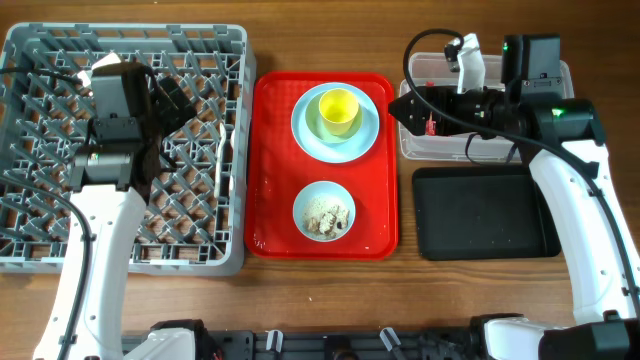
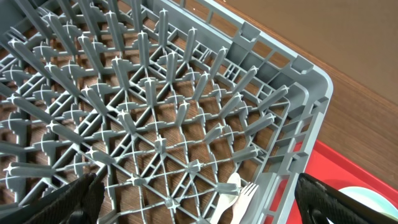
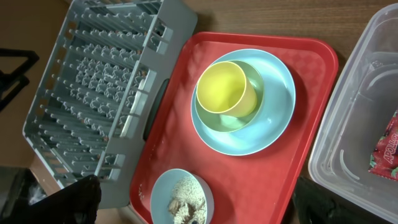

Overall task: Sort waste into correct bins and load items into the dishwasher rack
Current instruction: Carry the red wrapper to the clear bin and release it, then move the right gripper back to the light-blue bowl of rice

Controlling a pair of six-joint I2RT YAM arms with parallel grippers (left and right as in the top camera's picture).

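The grey dishwasher rack (image 1: pixel 215 215) lies under the left end effector (image 2: pixel 199 180), whose fingers are spread wide with nothing between them. The red serving tray (image 1: pixel 272 190) sits ahead of the right end effector (image 3: pixel 196 190), which is also spread wide and empty and hangs over the edge of the clear tub (image 3: pixel 351 112). The black tray (image 1: pixel 485 215) lies beside it on the desk (image 1: pixel 330 30). Ahead of the right end effector, the pale blue plate (image 1: pixel 303 135) carries the yellow cup (image 1: pixel 338 110), and the pale blue bowl (image 1: pixel 303 200) holds beige food scraps (image 1: pixel 325 216). The white spoon (image 2: pixel 232 183) and fork (image 2: pixel 247 191) lie on the rack floor just ahead of the left end effector. The red snack wrapper (image 3: pixel 385 149) lies in the tub, off to the right end effector's side.
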